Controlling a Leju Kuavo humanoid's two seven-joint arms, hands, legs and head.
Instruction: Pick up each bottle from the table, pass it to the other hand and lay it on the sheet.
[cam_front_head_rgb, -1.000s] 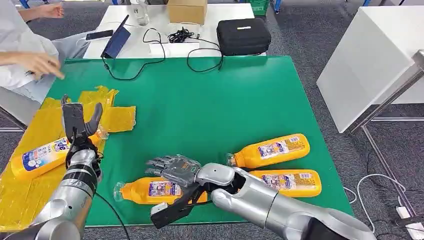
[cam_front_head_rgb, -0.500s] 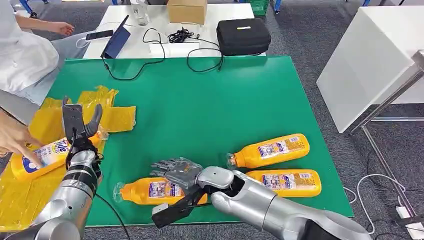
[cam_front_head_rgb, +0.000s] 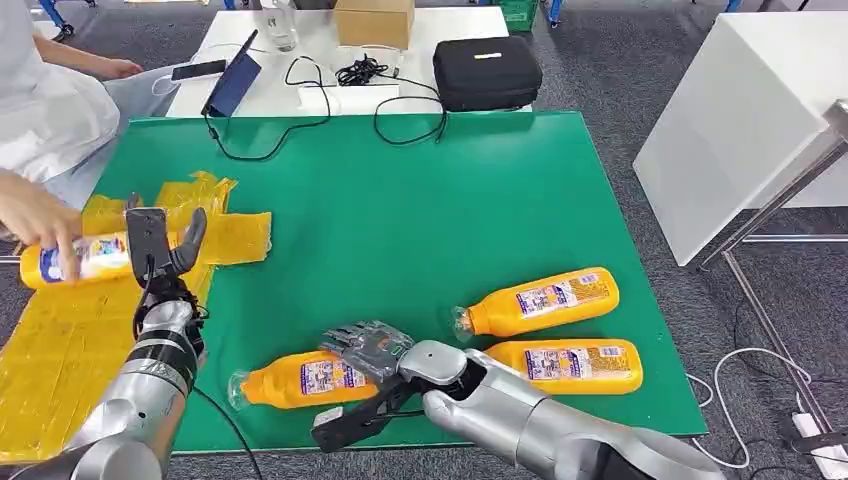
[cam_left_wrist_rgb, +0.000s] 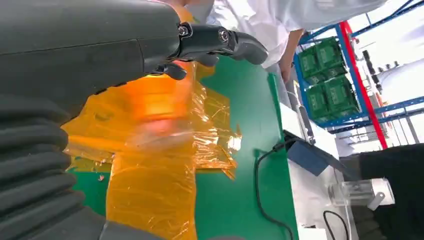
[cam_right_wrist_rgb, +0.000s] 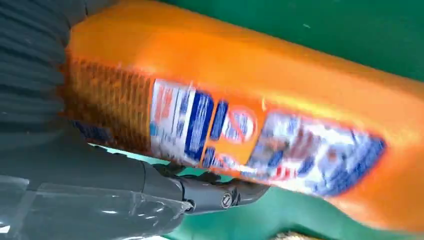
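Three orange bottles lie on the green table (cam_front_head_rgb: 400, 210). My right hand (cam_front_head_rgb: 368, 350) rests open on the front one (cam_front_head_rgb: 295, 380) by its base end, fingers over it; the right wrist view shows this bottle (cam_right_wrist_rgb: 280, 115) close, with my thumb (cam_right_wrist_rgb: 210, 192) under it. The other two bottles (cam_front_head_rgb: 540, 300) (cam_front_head_rgb: 575, 362) lie side by side to the right. My left hand (cam_front_head_rgb: 160, 245) stands open and empty above the yellow sheet (cam_front_head_rgb: 60, 340), fingers (cam_left_wrist_rgb: 215, 40) stretched out over the sheet (cam_left_wrist_rgb: 150, 190). A person's hand (cam_front_head_rgb: 40, 215) holds a fourth bottle (cam_front_head_rgb: 85, 258) over the sheet's far left.
The person (cam_front_head_rgb: 50, 110) in white sits at the table's left corner. Behind the green table stands a white table with a black case (cam_front_head_rgb: 487, 72), a cardboard box (cam_front_head_rgb: 374, 20), a laptop (cam_front_head_rgb: 232, 85) and cables. Another white table (cam_front_head_rgb: 740, 110) stands to the right.
The person's hand reached in, took the bottle off the sheet and lifted it away to the left. My right hand lowered onto the front bottle, which tilted slightly. My left hand stayed put.
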